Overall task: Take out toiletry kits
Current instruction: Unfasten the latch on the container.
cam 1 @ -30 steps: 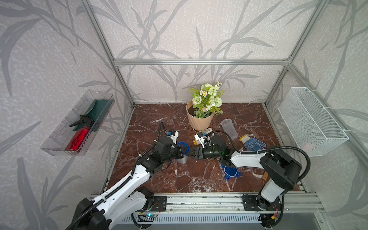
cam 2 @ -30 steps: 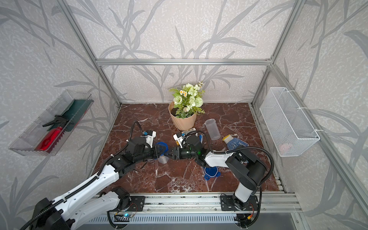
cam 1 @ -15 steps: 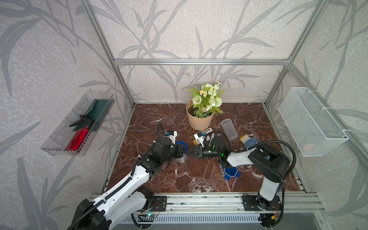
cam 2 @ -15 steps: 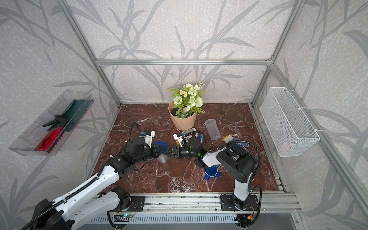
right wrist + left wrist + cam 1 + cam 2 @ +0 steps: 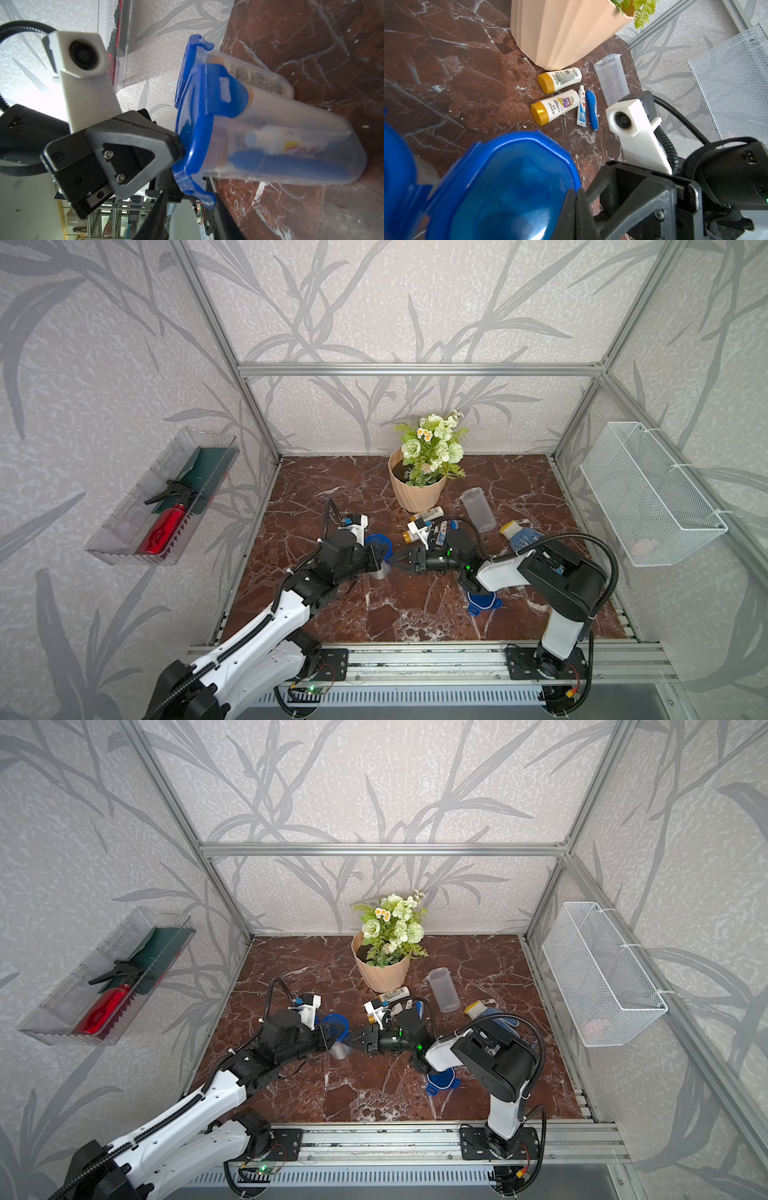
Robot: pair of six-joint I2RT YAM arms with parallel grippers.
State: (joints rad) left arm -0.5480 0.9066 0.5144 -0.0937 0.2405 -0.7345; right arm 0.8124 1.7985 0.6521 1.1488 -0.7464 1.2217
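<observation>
Right gripper: jaws part-open astride a clip of the blue lid. Left gripper: pinched shut on the lid's rim. Best to pry the clip outward while left steadies. The jar holds a bottle, tube and toothbrush. Beyond, by the flowerpot: a loose kit and an empty jar.

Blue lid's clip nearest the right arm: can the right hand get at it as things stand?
Probably yes. The left hand pinches the blue lid at another edge, away from that clip. In the right wrist view the open fingers of the right hand flank the clip with nothing between.
</observation>
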